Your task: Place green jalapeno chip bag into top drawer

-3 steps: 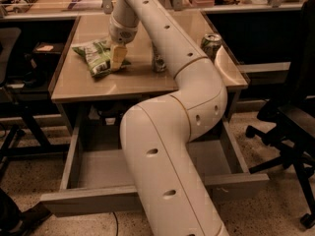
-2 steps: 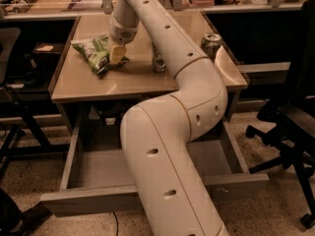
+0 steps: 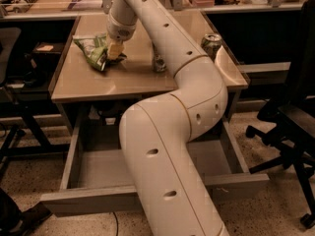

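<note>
The green jalapeno chip bag [image 3: 92,50], crinkly green and white, is at the left part of the desk top [image 3: 138,80]. My gripper [image 3: 114,51] comes down from the long white arm and is shut on the bag's right end, with one pale fingertip [image 3: 114,48] showing. The top drawer [image 3: 83,200] is pulled out below the desk's front edge. Its bare grey interior is partly hidden behind my arm.
A green-and-silver drink can [image 3: 212,43] stands at the desk's right edge, and another can [image 3: 158,62] is half hidden behind my arm. A black office chair [image 3: 290,122] stands at the right, dark furniture [image 3: 19,73] at the left, and shelves behind.
My gripper and the chip bag have shifted together slightly up and to the left. The desk, drawer and cans have not moved.
</note>
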`<state>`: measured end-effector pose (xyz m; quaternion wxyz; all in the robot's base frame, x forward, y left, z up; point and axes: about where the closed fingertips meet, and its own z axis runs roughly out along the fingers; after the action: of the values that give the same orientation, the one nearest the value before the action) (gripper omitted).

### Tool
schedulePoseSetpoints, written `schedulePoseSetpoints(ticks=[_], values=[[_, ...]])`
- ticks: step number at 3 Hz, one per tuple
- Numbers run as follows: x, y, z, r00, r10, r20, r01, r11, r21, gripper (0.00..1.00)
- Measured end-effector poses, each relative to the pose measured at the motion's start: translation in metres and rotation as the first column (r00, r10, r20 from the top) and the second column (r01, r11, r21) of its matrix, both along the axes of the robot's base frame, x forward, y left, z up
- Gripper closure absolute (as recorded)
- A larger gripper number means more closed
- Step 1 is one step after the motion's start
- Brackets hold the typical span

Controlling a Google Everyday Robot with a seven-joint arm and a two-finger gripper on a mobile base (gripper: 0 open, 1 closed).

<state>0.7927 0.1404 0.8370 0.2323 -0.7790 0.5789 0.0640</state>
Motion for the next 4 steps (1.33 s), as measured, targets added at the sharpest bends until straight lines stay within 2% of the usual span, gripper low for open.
schedulePoseSetpoints(ticks=[1, 2, 3, 4], values=[[0.001, 0.0, 0.031, 0.997, 0.001, 0.077, -0.002, 1.0, 0.014, 1.0], [-0.014, -0.007, 0.07, 0.9889, -0.012, 0.148, 0.005, 0.999, 0.046, 1.0], [-0.039, -0.029, 0.128, 0.9678, -0.077, 0.24, 0.047, 0.991, 0.128, 1.0], [-0.077, -0.052, 0.165, 0.9454, -0.152, 0.288, 0.093, 0.973, 0.209, 1.0]])
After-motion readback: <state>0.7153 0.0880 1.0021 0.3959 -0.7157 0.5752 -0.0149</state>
